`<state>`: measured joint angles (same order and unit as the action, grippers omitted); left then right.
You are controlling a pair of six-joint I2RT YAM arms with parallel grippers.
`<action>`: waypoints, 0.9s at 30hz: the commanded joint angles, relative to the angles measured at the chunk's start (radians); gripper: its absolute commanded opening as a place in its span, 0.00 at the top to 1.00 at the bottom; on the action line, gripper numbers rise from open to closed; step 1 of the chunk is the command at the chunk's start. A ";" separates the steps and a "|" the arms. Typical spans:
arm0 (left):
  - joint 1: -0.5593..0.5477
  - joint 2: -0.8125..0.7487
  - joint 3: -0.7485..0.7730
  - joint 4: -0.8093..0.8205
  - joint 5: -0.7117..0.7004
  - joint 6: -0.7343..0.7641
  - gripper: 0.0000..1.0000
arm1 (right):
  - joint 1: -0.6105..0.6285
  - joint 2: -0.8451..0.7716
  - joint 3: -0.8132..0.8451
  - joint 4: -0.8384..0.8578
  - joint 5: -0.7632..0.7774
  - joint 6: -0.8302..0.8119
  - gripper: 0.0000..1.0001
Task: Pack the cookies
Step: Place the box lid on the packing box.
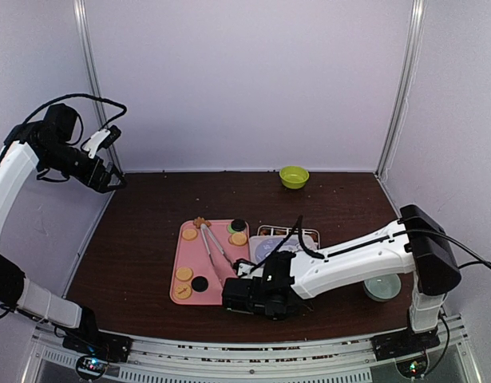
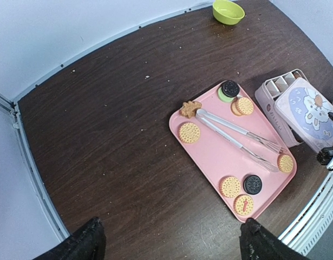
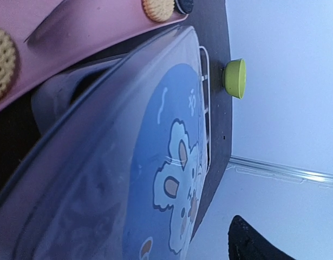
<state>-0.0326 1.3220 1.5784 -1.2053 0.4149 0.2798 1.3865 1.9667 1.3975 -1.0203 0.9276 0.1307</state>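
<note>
Near the cookies [image 2: 189, 132], the lid [image 2: 309, 115] shows a cartoon animal.

This is a robot test cell in a lab. Plain white panels [image 1: 245, 80] on metal posts [image 1: 89, 80] enclose the dark wooden surface [image 1: 149, 239]. Two white robot arms [image 1: 357, 259] are bolted to a rail [image 1: 229, 359] at its near edge.

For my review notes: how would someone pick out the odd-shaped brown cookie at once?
Find the pink tray in the middle of the dark table. At its far left corner, by the joined end of the metal tongs, lies the brown cookie. Its jagged, flower-like outline sets it apart from the round cookies.
</note>
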 commanded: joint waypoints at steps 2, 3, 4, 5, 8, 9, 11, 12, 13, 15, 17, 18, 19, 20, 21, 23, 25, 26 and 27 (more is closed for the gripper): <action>0.007 0.010 0.040 0.006 0.061 0.013 0.12 | 0.013 -0.046 -0.046 0.026 -0.113 0.040 0.23; 0.008 0.016 0.041 0.004 0.075 0.014 0.12 | 0.013 -0.054 -0.056 0.038 -0.136 0.047 0.20; 0.008 0.021 0.042 0.000 0.091 0.016 0.12 | 0.013 -0.064 -0.068 0.053 -0.157 0.048 0.19; 0.005 0.028 0.041 -0.004 0.111 0.020 0.12 | 0.013 -0.075 -0.080 0.066 -0.176 0.052 0.18; -0.013 0.065 0.035 -0.026 0.149 0.046 0.12 | 0.004 -0.102 -0.108 0.104 -0.216 0.066 0.17; -0.022 0.076 0.030 -0.028 0.153 0.052 0.12 | -0.003 -0.109 -0.113 0.115 -0.226 0.073 0.17; -0.046 0.094 0.020 -0.026 0.164 0.065 0.12 | -0.026 -0.126 -0.124 0.134 -0.250 0.089 0.17; -0.059 0.103 0.018 -0.026 0.165 0.071 0.12 | -0.038 -0.133 -0.130 0.144 -0.264 0.093 0.17; -0.076 0.113 0.016 -0.026 0.167 0.078 0.12 | -0.050 -0.141 -0.136 0.155 -0.281 0.096 0.17; -0.109 0.136 0.012 -0.024 0.164 0.093 0.13 | -0.073 -0.156 -0.157 0.192 -0.312 0.092 0.18; -0.135 0.160 0.015 -0.025 0.163 0.104 0.13 | -0.087 -0.161 -0.170 0.208 -0.329 0.089 0.18; -0.145 0.170 0.018 -0.025 0.167 0.107 0.13 | -0.087 -0.156 -0.176 0.213 -0.333 0.087 0.18; -0.152 0.181 0.022 -0.025 0.171 0.110 0.13 | -0.089 -0.153 -0.181 0.215 -0.336 0.085 0.18; -0.159 0.188 0.025 -0.025 0.177 0.113 0.14 | -0.089 -0.149 -0.184 0.216 -0.339 0.083 0.18; -0.164 0.194 0.029 -0.025 0.182 0.115 0.14 | -0.089 -0.149 -0.188 0.215 -0.342 0.085 0.18; -0.174 0.198 0.031 -0.025 0.187 0.120 0.14 | -0.088 -0.156 -0.196 0.222 -0.348 0.087 0.17; -0.178 0.197 0.027 -0.025 0.191 0.123 0.14 | -0.088 -0.169 -0.206 0.234 -0.367 0.084 0.14; -0.181 0.198 0.023 -0.025 0.193 0.125 0.14 | -0.088 -0.176 -0.208 0.241 -0.385 0.077 0.13; -0.182 0.199 0.020 -0.025 0.194 0.126 0.14 | -0.088 -0.182 -0.209 0.249 -0.398 0.074 0.12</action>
<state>-0.2050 1.5242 1.5951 -1.2327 0.5751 0.3782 1.2953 1.8339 1.2034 -0.8124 0.5789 0.1989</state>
